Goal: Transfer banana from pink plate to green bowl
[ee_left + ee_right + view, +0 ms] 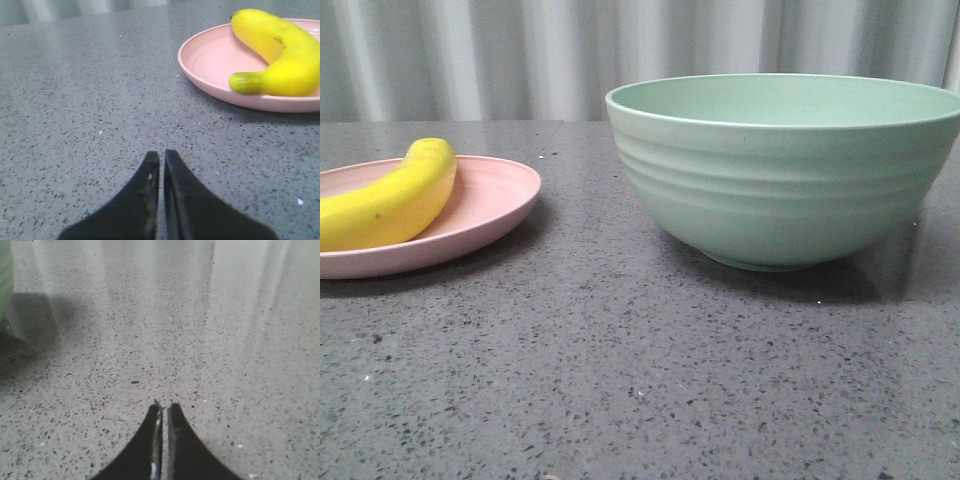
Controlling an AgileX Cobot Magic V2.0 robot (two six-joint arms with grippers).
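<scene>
On the left of the speckled grey table (620, 380) we see a banana (395, 200) lying on a pink plate (490, 200). A green bowl (785, 170) stands well apart to its right. Our left gripper (161, 157) and right gripper (163, 407) have fingers pressed together, holding nothing.

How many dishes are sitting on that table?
2. The pink plate sits on the left with the banana on it; the green bowl stands to the right. Others could lie outside the views.
</scene>
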